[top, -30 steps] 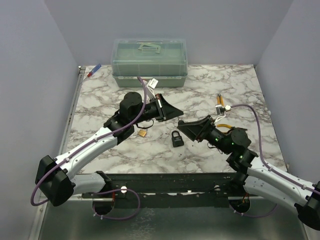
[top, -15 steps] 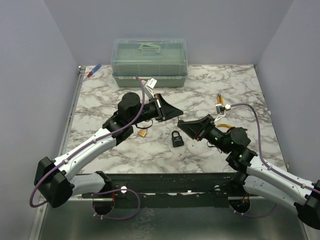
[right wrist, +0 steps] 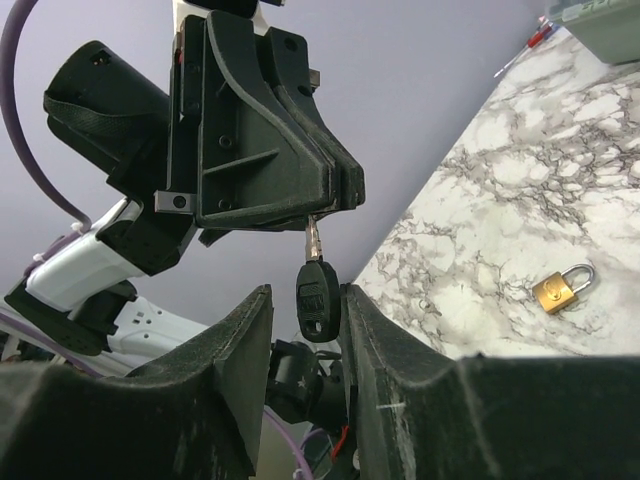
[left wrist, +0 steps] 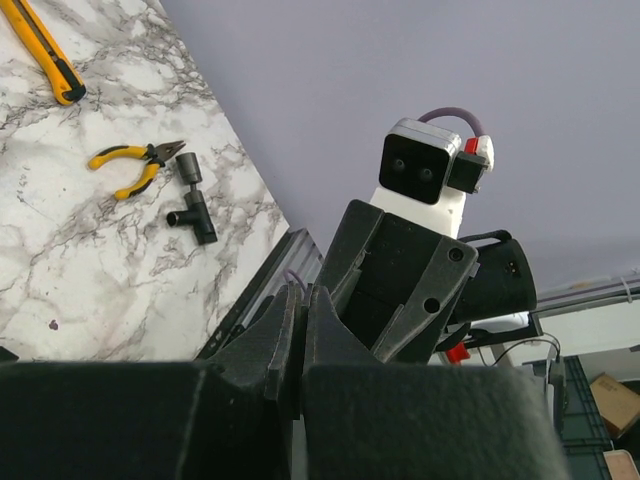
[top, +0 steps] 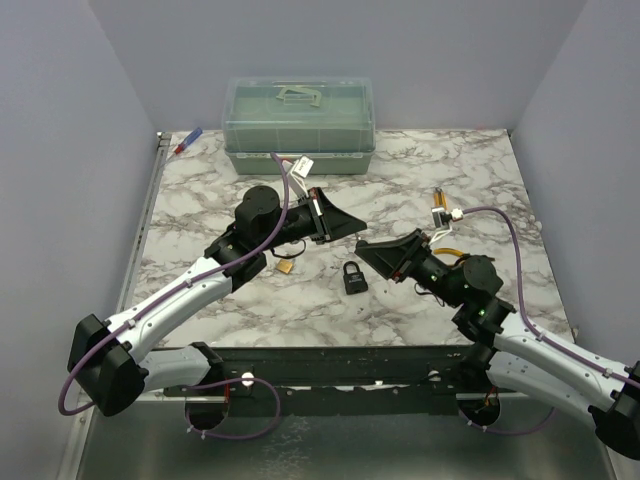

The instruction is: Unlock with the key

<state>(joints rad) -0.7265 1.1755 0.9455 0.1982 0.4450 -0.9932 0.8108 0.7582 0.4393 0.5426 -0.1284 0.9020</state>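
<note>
In the right wrist view my left gripper (right wrist: 335,200) is shut on the thin shaft of the key (right wrist: 319,299). The key's black head hangs down between the fingers of my right gripper (right wrist: 305,293), which is open around it; the head lies close to the right-hand finger. In the top view the two grippers (top: 357,228) (top: 364,247) meet tip to tip above the table, just beyond the black padlock (top: 353,278), which lies flat. The left wrist view shows its fingers (left wrist: 285,320) pressed together; the key is hidden there.
A small brass padlock (top: 285,266) lies left of the black one, and shows in the right wrist view (right wrist: 562,287). A green lidded box (top: 299,125) stands at the back. Yellow pliers (left wrist: 135,165), a black T-fitting (left wrist: 192,205) and a yellow cutter (left wrist: 45,55) lie to the right.
My right gripper has closed slightly. The left arm and the padlocks have not moved.
</note>
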